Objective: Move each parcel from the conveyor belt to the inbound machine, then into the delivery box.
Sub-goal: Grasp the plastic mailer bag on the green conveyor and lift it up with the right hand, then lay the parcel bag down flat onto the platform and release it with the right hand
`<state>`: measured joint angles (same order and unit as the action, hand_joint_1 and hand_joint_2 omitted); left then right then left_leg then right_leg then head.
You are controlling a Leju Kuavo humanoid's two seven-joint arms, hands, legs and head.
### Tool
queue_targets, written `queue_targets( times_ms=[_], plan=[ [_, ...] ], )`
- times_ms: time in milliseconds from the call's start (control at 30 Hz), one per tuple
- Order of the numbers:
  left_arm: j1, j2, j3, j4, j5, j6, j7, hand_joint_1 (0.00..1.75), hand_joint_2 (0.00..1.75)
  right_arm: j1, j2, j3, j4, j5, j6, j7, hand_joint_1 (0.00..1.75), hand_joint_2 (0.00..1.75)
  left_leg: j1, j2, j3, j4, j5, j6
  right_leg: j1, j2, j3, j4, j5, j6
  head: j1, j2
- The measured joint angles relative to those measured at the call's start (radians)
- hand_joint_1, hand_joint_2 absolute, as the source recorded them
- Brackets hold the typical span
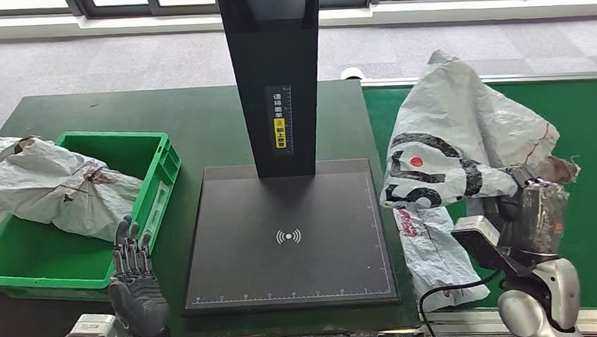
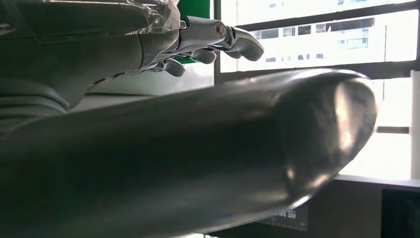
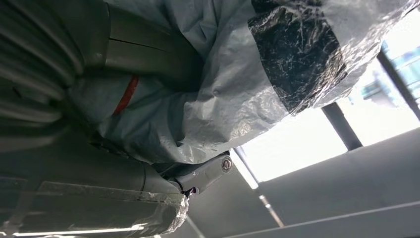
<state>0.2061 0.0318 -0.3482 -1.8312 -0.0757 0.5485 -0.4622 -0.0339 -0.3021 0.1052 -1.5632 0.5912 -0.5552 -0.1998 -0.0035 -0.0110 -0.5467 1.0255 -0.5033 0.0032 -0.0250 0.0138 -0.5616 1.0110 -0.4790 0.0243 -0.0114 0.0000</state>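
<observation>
Hands come first, low in the head view: the left hand stands upright at the near edge of the dark green worktop, fingers straight and apart with nothing in them, just beside the near right corner of the green delivery box. The right hand grips a crumpled grey parcel printed with black marks and a red dot, which rises over the green conveyor belt; in the right wrist view the parcel's plastic is bunched against the palm. A white bag with red print lies just under the parcel at the belt's near left edge. Between box and belt sits the inbound machine, a flat black plate with a black post rising from its far side. Another grey parcel lies inside the delivery box.
</observation>
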Motion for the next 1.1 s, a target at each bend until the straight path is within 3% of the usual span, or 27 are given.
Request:
queue_targets(
  times_ms=[300, 667, 900, 1100],
  plan=[
    [-0.013, -0.001, -0.023, 0.029, 0.032, -0.004, -0.017, 0.00, 0.00, -0.081, 0.015, 0.275, 0.101, 0.038, 0.029, 0.019, 1.75, 1.75, 0.001, 0.000, 0.000, 0.000, 0.000, 0.000, 0.000, 0.000, 0.000, 0.000, 0.000, 0.000, 0.000, 0.000],
    [-0.021, -0.001, -0.039, 0.043, 0.043, 0.045, -0.020, 0.00, 0.00, -0.142, 0.151, 0.486, 0.185, 0.022, 0.121, -0.008, 1.75, 1.75, 0.001, 0.000, -0.001, 0.000, 0.000, -0.001, 0.001, 0.000, -0.002, 0.001, 0.000, -0.001, 0.000, 0.000],
    [-0.021, -0.001, -0.054, 0.042, 0.040, 0.072, -0.007, 0.00, 0.00, -0.146, 0.256, 0.537, 0.185, 0.052, 0.189, -0.001, 1.75, 1.75, 0.002, 0.000, -0.001, -0.001, 0.001, -0.002, 0.002, 0.000, -0.002, 0.001, 0.000, -0.001, 0.000, 0.000],
    [-0.021, -0.001, -0.058, 0.042, 0.029, 0.075, 0.003, 0.00, 0.00, -0.147, 0.295, 0.539, 0.182, 0.046, 0.212, -0.018, 1.75, 1.75, 0.002, 0.000, -0.001, -0.001, 0.001, -0.002, 0.001, 0.001, -0.002, 0.001, 0.001, -0.002, 0.000, 0.000]
  ],
)
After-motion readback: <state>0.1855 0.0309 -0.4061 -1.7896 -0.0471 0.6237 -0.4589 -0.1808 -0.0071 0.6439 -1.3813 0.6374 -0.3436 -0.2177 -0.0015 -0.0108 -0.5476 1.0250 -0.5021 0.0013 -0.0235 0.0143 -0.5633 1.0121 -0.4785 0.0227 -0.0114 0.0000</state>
